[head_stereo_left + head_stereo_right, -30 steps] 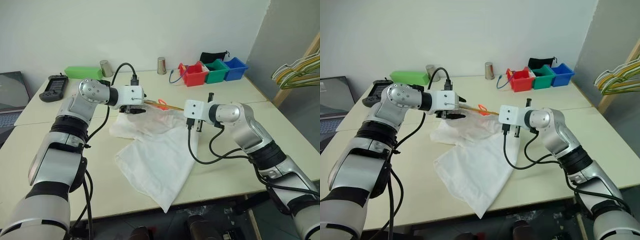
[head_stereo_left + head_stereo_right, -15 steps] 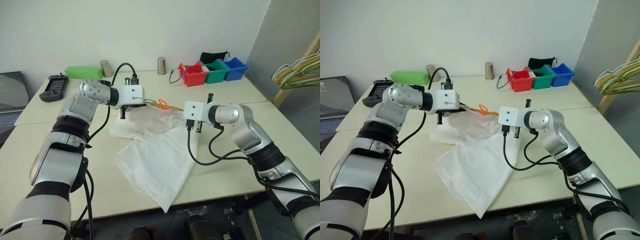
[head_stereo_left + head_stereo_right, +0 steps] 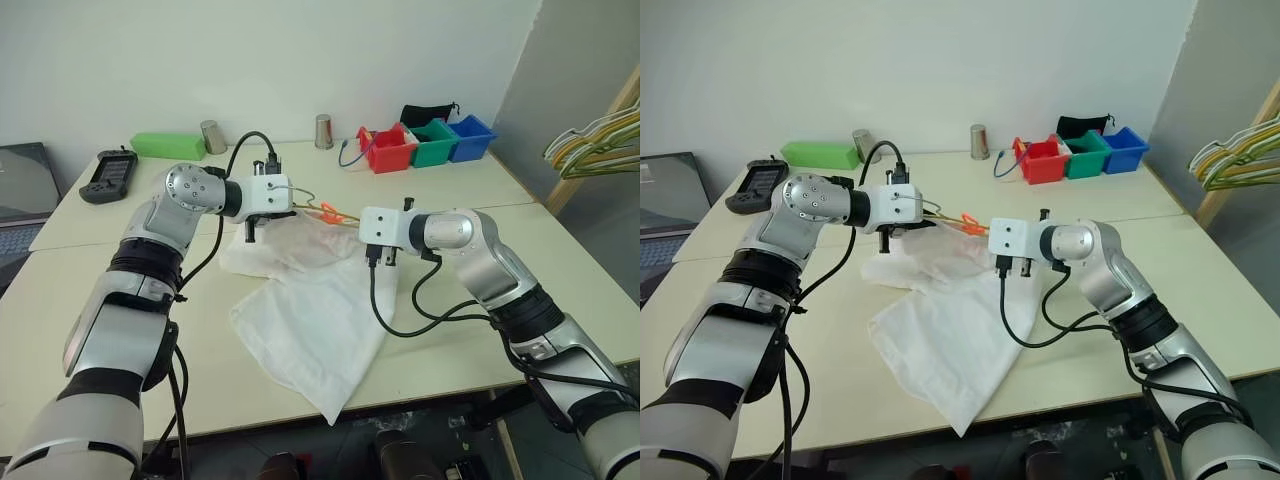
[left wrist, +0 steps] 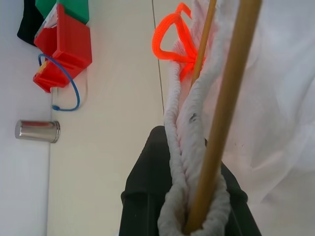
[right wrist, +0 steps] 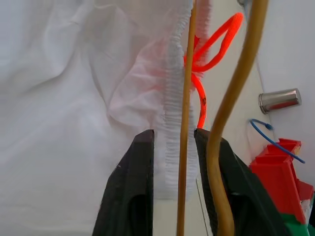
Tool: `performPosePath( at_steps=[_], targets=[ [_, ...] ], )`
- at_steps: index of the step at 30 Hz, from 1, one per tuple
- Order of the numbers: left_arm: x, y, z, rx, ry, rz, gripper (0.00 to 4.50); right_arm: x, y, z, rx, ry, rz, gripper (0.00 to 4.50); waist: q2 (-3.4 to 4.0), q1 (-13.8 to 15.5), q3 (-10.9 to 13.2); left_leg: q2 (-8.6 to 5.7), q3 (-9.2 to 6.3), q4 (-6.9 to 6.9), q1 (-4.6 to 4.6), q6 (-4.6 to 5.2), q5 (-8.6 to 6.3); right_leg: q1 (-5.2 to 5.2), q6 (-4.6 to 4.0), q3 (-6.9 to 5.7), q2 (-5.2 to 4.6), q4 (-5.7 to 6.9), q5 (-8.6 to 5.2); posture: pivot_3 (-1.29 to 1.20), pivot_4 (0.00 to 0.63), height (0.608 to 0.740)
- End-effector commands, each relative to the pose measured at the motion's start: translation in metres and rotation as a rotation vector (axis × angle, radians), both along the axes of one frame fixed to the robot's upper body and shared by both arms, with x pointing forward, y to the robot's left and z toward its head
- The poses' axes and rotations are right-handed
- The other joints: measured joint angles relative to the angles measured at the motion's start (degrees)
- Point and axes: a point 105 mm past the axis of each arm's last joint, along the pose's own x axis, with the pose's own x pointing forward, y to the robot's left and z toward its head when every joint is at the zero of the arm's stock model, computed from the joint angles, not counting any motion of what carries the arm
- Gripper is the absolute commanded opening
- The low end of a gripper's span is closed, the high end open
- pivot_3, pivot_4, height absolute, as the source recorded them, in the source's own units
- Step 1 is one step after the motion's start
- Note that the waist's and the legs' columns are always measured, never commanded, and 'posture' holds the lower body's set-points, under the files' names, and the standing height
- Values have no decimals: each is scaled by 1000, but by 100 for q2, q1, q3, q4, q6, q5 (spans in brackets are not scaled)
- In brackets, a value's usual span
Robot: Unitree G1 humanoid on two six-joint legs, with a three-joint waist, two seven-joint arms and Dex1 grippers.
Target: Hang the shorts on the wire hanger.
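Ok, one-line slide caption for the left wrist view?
Left gripper shut on the shorts' gathered waistband and the wire hanger, orange loop ahead.

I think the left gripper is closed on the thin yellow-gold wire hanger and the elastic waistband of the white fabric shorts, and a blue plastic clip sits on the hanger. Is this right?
Nearly. That is the shorts' orange drawstring, not a blue clip; the left wrist view shows it. The left gripper is indeed closed on the wire hanger and the waistband of the white shorts.
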Motion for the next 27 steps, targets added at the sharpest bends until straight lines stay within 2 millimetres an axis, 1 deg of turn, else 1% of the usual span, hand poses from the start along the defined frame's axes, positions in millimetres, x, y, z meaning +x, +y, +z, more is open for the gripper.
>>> performPosePath(
  at_steps=[1,3,6,7,8,9,12,14,15,17,18,20,23,25,27],
  targets=[
    [-1,6,16,-40,-47,15,0,-4,-2,27,23,-63,27,2460,-1,-1,-2,0,-2,1,0,0,0,0,0,-2,0,1,0,-93,0,740],
    [-4,7,11,-32,-40,12,0,-6,-9,30,20,-60,17,2983,-2,-2,-2,0,-3,2,0,0,0,0,0,-2,0,3,0,-104,0,740],
    [-7,8,6,-19,-31,3,0,-7,-15,34,18,-61,6,3911,-4,-2,-4,0,-4,2,-1,0,0,0,0,-2,0,1,0,-112,1,740],
    [-9,8,4,-23,-28,1,0,-8,-22,38,23,-60,-10,4064,-5,-6,-10,0,-4,2,-1,0,0,0,0,-2,0,2,0,-112,1,740],
    [-10,8,2,-26,-26,1,0,-8,-26,40,28,-59,-21,4355,-6,-12,-16,0,-3,2,0,0,0,0,0,-3,0,2,0,-116,2,740],
    [-12,9,2,-34,-24,3,0,-11,-35,42,40,-21,-40,4475,-6,-11,-16,0,-3,2,0,0,0,0,0,-3,0,2,0,-118,3,740],
    [-18,15,5,-93,-5,21,0,-24,-57,33,139,199,-103,4475,-9,-4,-18,0,-5,2,-2,0,0,2,2,-4,-1,0,-2,-116,5,740],
    [-21,18,6,-121,13,36,0,-29,-62,27,181,288,-120,4475,-20,-15,-27,1,-8,3,0,0,0,3,1,-4,-1,1,-2,-115,5,740],
    [-24,21,7,-146,36,46,0,-28,-66,23,277,399,-157,4475,-21,-37,-30,2,-10,3,1,0,0,3,1,-7,1,4,-2,-113,7,740],
    [-30,25,8,-177,69,55,0,-30,-67,14,414,590,-181,4475,-23,-87,-33,5,-19,3,3,0,0,5,-3,-9,3,9,-4,-106,6,740],
    [-34,27,8,-180,80,54,0,-33,-66,11,469,683,-175,4475,-21,-107,-35,4,-23,3,3,0,0,5,-3,-11,3,9,-4,-106,6,740],
    [-39,28,10,-208,105,58,0,-34,-63,5,528,795,-162,4475,-21,-136,-41,4,-41,3,3,1,0,7,-7,-16,4,9,-7,-99,2,740],
    [-44,30,20,-308,153,83,0,-19,-48,0,596,867,-170,4475,-20,-147,-49,3,-59,3,2,0,0,7,-13,-24,3,11,-10,-96,2,740],
    [-48,32,22,-336,179,93,0,-11,-38,0,627,896,-166,4475,-19,-196,-55,4,-59,3,4,0,0,7,-13,-24,4,12,-10,-89,0,740],
    [-49,33,22,-339,182,99,0,-5,-32,-3,620,889,-164,4475,-18,-223,-63,4,-66,3,4,0,0,7,-14,-29,3,14,-10,-79,0,740]
  ],
)
